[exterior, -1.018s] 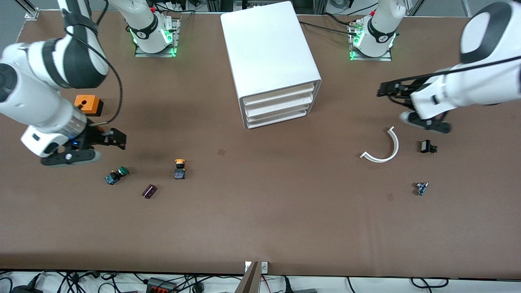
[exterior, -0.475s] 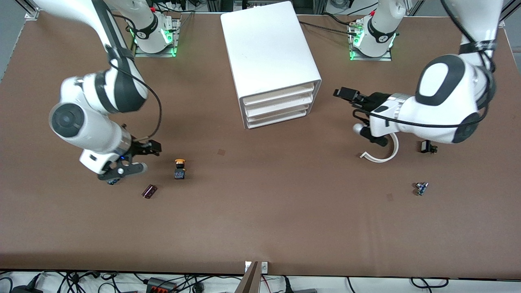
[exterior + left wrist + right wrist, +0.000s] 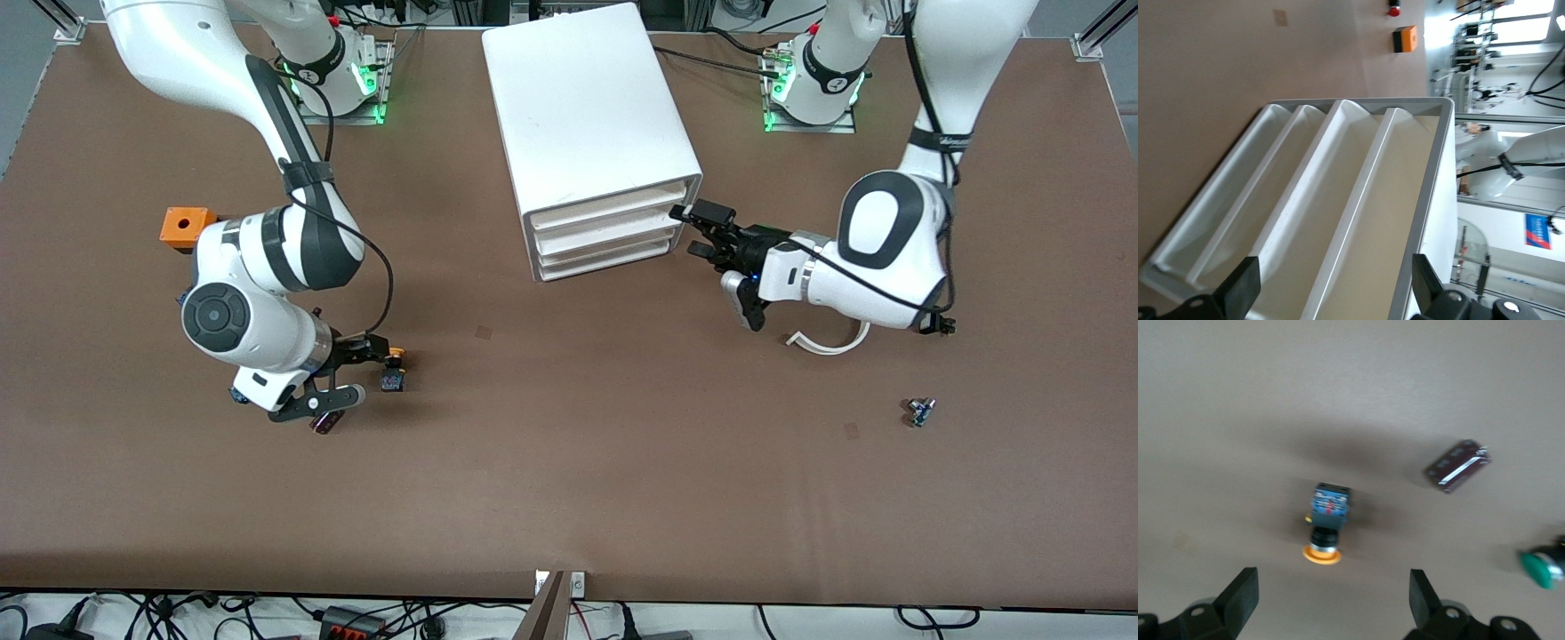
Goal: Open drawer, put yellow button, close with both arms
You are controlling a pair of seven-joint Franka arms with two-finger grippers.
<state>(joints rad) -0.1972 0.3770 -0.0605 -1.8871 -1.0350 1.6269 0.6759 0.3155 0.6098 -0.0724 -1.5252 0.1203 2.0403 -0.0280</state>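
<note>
Right claw [image 3: 372, 354] hung low over the counter [image 3: 569, 480] toward the right arm's end, its fingers spread wide and holding nothing, with the yellow button [image 3: 392, 369] lying well below its tips. In the right wrist view the yellow button [image 3: 1327, 523] lay on its side below the two spread fingers [image 3: 1238, 593], touching neither, its round cap turned toward the camera and its dark blue body pointing away. A small dark purple cylinder [image 3: 1457, 465] lay near it, and the green-capped switch [image 3: 1541, 565] showed at the edge of that view. An orange box [image 3: 184, 226] sat on the counter beside the right arm's elbow, farther from the front camera than the button. At the middle of the counter stood the white cabinet [image 3: 587, 116], its three drawers facing the front camera, and the drawer [image 3: 610, 207] at its top sat pushed in, level with the two beneath it. Left claw [image 3: 702, 233] was at the cabinet's front corner on the left arm's side, level with the drawer fronts, its fingers spread; the left wrist view showed the drawer [image 3: 1405, 200] and the lower ones close up between those fingers [image 3: 1238, 290], with nothing gripped. A curved white strip [image 3: 831, 342] lay on the counter partly under the left arm, and a small blue part [image 3: 920, 411] lay nearer the front camera than the strip.
</note>
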